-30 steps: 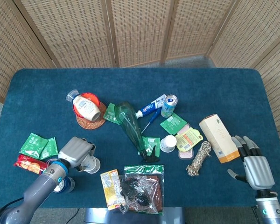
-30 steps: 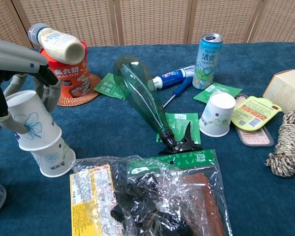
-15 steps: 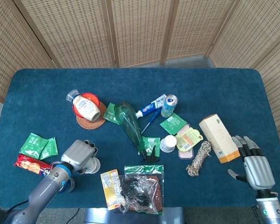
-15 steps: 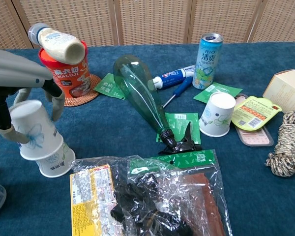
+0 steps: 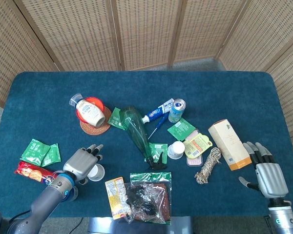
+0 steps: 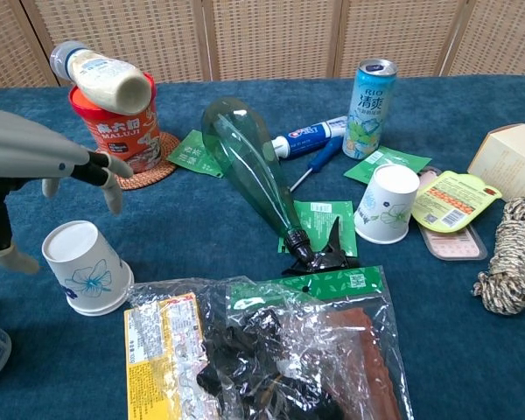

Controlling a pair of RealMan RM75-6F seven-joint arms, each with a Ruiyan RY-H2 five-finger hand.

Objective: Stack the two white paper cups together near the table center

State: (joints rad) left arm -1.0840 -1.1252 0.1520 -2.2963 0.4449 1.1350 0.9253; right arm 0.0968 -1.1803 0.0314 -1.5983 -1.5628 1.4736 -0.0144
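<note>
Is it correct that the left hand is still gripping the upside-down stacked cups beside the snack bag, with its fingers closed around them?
Not quite. The left hand has let go: in the chest view its fingers are spread above the stacked cups, touching nothing. The rest holds: the cups stand upside down beside the snack bag.

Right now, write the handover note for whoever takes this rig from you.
Left hand: open, fingers spread just above the cup stack, no longer gripping it.
Right hand: open, idle at the table's right front edge.
Done: the cup held a moment ago is now nested over the other, both upside down, standing left of the centre near the front edge.
Left: the stack probably still needs moving toward the centre. A third white cup stands upside down near the green packets, untouched.
</note>
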